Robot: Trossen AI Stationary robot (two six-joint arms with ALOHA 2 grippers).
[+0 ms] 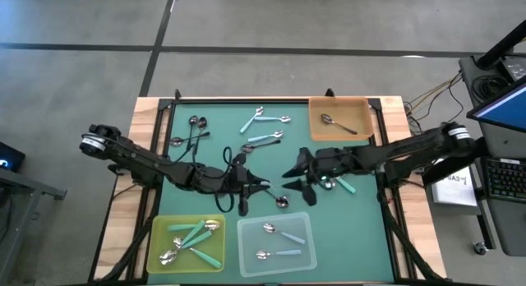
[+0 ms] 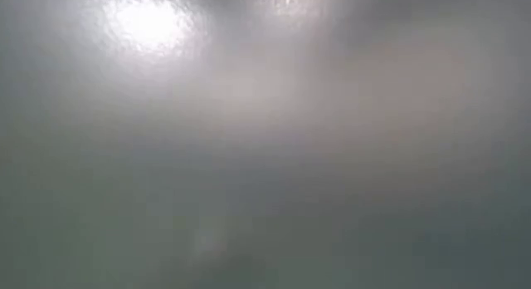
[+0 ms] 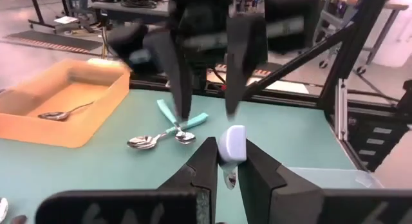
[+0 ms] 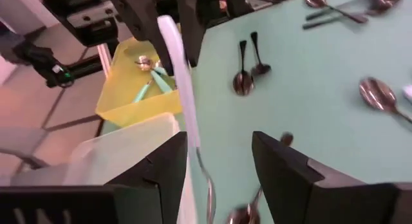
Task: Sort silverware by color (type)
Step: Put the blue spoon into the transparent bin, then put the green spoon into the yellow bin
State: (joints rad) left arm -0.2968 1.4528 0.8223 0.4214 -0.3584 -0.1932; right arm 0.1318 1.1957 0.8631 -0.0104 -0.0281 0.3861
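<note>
Mid-counter (image 1: 271, 167), the left hand (image 1: 261, 186) pinches a light-blue spoon (image 3: 232, 143) by its handle end, bowl hanging, while the right hand (image 1: 297, 172) stands part open beside that handle. Light, stiff and slick, it looks best gripped mid-handle. Other spoons lie scattered at upper centre.

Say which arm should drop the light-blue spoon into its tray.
Left: the left gripper is shut on the light-blue spoon, the right gripper is open, and the clear tray is close by.
</note>
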